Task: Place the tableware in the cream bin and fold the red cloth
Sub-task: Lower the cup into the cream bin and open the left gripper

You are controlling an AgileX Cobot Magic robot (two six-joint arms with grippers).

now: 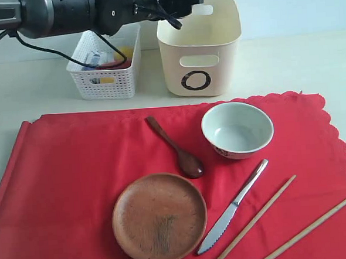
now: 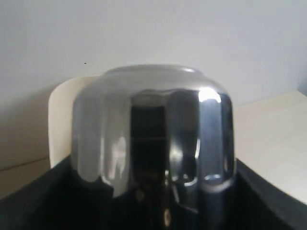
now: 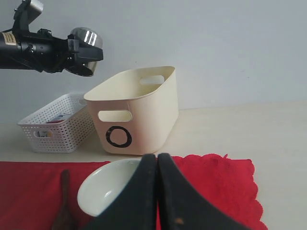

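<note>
My left gripper is shut on the shiny steel cup, held in the air above the near-left rim of the cream bin. On the red cloth lie the dark wooden spoon, the pale bowl, the brown plate, the serrated knife and two chopsticks. In the right wrist view my right gripper is shut on nothing, high above the table and well back from the bowl. The exterior view does not show it.
A white lattice basket with packaged items stands left of the cream bin. The left arm stretches across the top of the exterior view. Bare table lies right of the bin, behind the cloth's scalloped edge.
</note>
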